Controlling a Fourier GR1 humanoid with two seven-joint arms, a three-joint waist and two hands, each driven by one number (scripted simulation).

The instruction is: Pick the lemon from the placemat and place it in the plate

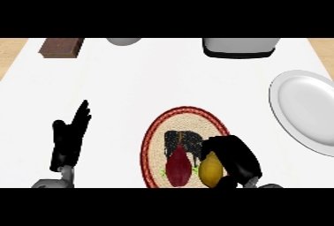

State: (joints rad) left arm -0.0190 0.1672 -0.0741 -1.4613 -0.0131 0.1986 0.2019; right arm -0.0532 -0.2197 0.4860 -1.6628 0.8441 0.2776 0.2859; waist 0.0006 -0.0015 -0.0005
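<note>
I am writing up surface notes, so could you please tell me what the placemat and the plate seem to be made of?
The placemat looks woven, perhaps straw or fibre: matte tan with a ringed texture and a dark red border. The plate looks like glazed ceramic, though it could be plastic: smooth, white-grey, with soft shading along its rim.

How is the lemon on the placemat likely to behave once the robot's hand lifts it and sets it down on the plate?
The lemon looks smooth and oval, so it may roll on the plate, whose surface looks glossy. It probably stays stiff in the right hand curled round it. It looks small against the hand, so likely light.
</note>
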